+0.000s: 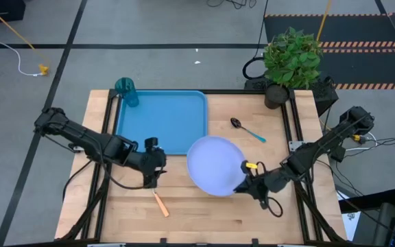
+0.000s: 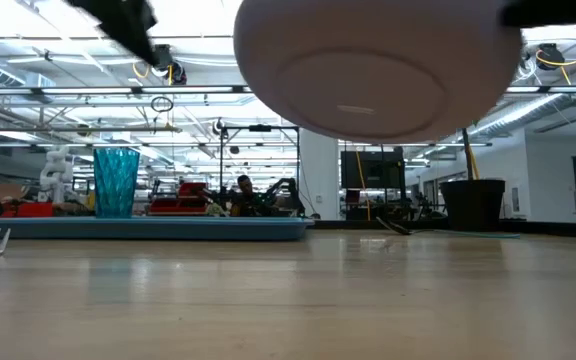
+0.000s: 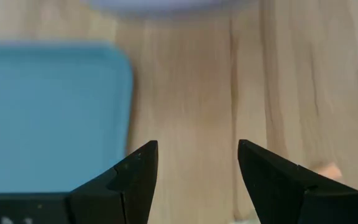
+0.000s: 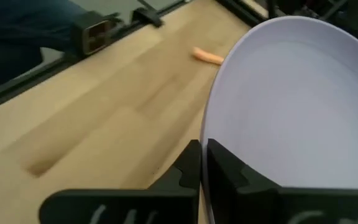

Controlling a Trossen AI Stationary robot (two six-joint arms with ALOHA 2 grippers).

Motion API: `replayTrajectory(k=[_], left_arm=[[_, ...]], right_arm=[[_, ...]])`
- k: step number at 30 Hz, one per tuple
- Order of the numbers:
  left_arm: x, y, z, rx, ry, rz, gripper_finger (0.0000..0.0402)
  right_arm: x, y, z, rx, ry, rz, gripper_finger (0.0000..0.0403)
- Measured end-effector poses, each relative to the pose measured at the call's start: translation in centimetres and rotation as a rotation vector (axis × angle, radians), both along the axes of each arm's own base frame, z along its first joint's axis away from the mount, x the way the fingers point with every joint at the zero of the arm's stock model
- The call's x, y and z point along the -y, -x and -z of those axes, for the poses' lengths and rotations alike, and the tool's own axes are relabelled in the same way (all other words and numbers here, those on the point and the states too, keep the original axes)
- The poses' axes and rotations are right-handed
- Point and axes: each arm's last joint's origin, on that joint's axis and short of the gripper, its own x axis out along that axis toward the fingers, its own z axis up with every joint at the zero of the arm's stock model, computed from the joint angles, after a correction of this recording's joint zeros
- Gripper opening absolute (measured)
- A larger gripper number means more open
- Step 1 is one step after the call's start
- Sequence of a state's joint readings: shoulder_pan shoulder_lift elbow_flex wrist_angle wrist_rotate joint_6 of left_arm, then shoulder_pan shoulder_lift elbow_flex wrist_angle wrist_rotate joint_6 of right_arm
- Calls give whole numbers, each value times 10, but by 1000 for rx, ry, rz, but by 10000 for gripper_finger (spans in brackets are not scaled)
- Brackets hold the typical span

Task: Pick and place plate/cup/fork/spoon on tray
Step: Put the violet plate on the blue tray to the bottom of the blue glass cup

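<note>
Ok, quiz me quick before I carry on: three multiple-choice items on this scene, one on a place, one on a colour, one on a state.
1. Where is the cup?
A. in a corner of the tray
B. on the plate
C. beside the plant

2. What colour is the spoon handle?
A. orange
B. light blue
C. black

3. What state is the plate in?
A. flat on the table
B. lying in the tray
C. lifted, pinched at its rim by the right tool

Answers: 1 A, the high view shows it in the tray's far left corner. 2 B, it lies right of the tray, handle blue. 3 C, the low view shows its underside above the wood.
</note>
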State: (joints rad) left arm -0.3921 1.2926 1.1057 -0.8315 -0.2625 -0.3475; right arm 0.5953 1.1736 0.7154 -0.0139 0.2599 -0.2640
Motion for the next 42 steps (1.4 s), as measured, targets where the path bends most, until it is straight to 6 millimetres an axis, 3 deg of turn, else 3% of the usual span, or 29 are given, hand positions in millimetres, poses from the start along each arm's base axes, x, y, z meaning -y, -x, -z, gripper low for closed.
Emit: replayTrajectory(k=[5, 13, 21, 25, 32, 42], left_arm=[[13, 16, 5, -93, 49, -86, 223], [41, 30, 11, -48, 33, -63, 223], [53, 44, 28, -64, 58, -119, 223], [56, 47, 39, -63, 83, -147, 223], [57, 48, 52, -54, 114, -177, 223], [65, 55, 56, -49, 148, -171, 223]], right_arm=[[13, -14, -20, 14, 57, 40, 0], [39, -36, -57, 138, 148, 98, 0], [70, -55, -88, 202, 198, 73, 0], [84, -76, -102, 195, 213, 57, 0], [102, -128, -108, 127, 214, 1, 0], [137, -190, -98, 84, 211, -11, 0]])
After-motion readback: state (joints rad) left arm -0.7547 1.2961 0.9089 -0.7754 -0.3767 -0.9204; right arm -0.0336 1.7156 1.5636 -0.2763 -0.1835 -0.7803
